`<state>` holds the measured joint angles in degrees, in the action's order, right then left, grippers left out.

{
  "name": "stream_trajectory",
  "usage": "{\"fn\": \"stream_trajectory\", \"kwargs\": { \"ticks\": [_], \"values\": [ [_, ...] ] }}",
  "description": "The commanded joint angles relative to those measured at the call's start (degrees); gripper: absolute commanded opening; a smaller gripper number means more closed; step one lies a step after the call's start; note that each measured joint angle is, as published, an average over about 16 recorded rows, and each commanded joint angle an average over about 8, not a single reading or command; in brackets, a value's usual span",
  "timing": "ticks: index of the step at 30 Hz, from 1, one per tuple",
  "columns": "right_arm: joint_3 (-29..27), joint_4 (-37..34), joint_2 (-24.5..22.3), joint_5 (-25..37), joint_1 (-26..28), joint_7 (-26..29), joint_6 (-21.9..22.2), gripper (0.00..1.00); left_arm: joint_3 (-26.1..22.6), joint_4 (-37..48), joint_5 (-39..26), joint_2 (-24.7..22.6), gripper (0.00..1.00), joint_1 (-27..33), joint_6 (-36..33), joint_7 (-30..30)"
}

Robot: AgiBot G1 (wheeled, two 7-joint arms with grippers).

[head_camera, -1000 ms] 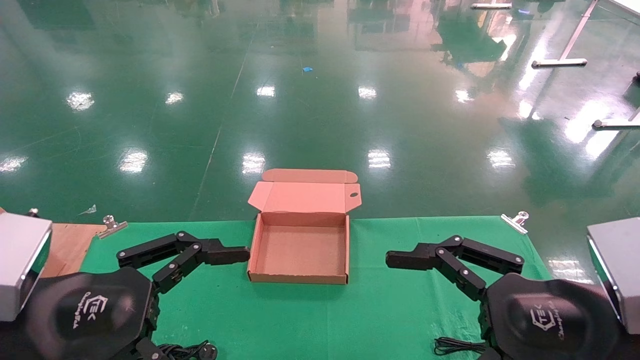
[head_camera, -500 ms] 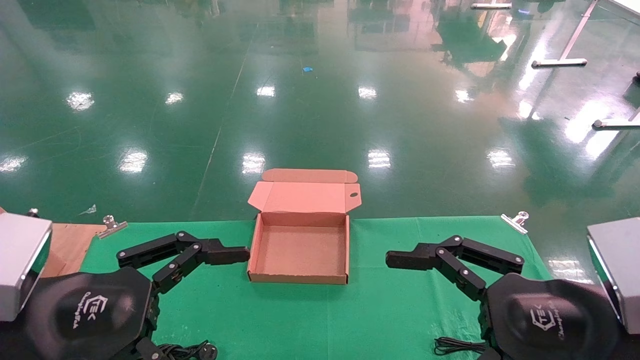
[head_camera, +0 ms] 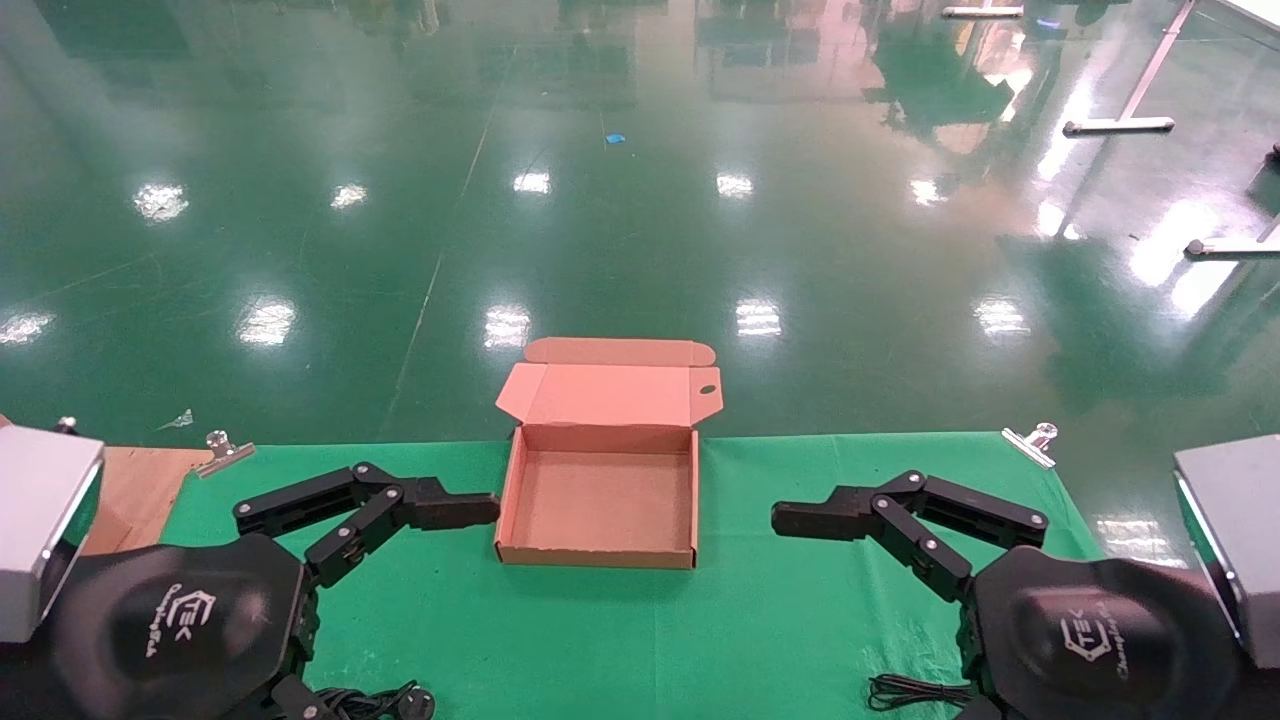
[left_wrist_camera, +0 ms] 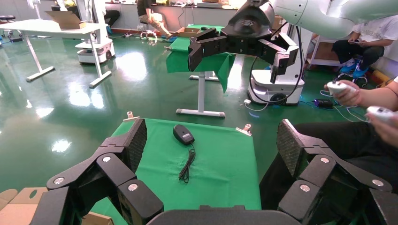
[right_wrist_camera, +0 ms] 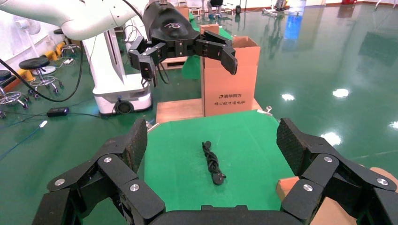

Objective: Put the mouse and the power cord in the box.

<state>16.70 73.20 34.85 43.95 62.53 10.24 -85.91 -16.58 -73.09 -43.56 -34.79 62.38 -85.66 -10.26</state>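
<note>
Item: shallow square brown cardboard mailer box (head_camera: 598,500), lid flap folded back and away from the robot, interior bare. It sits on the green cloth-covered table (head_camera: 760,620), between the two claws, just beyond the tips of each.

Item: left gripper (head_camera: 400,520), black, hovering above the cloth just left of the box, fingers spread wide and released, nothing between them. In its own wrist view the left gripper (left_wrist_camera: 211,154) frames the far side of the cloth.

Item: right gripper (head_camera: 880,525), black, hovering just right of the box, fingers likewise spread and empty. The right wrist view shows the same open stance (right_wrist_camera: 211,150).

Item: small black oval computer mouse (left_wrist_camera: 183,134), white label showing, lying on the cloth ahead of the left claw's open fingers, well apart from them; its thin black cable trails back toward the claw.

Item: bundled thick black power cord (right_wrist_camera: 212,163) with a round plug, lying on the cloth ahead of the right claw's open fingers, well apart from them. In the head view it shows at the near edge (head_camera: 385,703), beneath the left claw's wrist.

Item: tall brown cardboard carton (right_wrist_camera: 230,77), standing beyond the cloth's edge past the cord.
</note>
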Motion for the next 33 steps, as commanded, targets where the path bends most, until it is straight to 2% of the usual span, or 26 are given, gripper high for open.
{"fn": "stream_trajectory", "kwargs": {
  "ticks": [1, 5, 10, 15, 20, 26, 33],
  "values": [
    [-0.2, 0.1, 0.0, -0.4, -0.1, 0.0, 0.2, 1.00, 0.1, -0.3, 0.3, 0.1, 1.00, -0.1, -0.1, 0.0],
    [2.1, -1.3, -0.1, 5.9, 2.5, -1.1, -1.2, 1.00, -1.4, 1.4, -4.5, 0.4, 1.00, 1.9, 0.0, 0.7],
    [9.1, -5.2, 2.1, 20.0, 9.6, -3.5, -3.8, 1.00, -4.7, 7.6, -14.4, -0.4, 1.00, 5.8, 0.7, 3.1],
    [19.0, -8.7, 6.5, 37.2, 19.5, -6.6, -4.7, 1.00, -8.5, 16.4, -25.9, -2.4, 1.00, 10.6, 2.7, 8.4],
    [28.4, -16.4, 13.1, 51.1, 27.8, -10.3, -4.3, 1.00, -13.1, 25.3, -37.6, -5.6, 1.00, 16.2, 4.6, 15.6],
    [35.5, -29.8, 21.8, 62.0, 32.5, -15.9, -1.0, 1.00, -18.3, 35.8, -48.6, -10.6, 1.00, 21.5, 7.0, 23.5],
    [38.3, -44.7, 29.1, 67.4, 33.0, -23.8, 7.1, 1.00, -22.0, 46.9, -54.7, -15.5, 1.00, 23.9, 9.0, 30.6]
  ]
}}
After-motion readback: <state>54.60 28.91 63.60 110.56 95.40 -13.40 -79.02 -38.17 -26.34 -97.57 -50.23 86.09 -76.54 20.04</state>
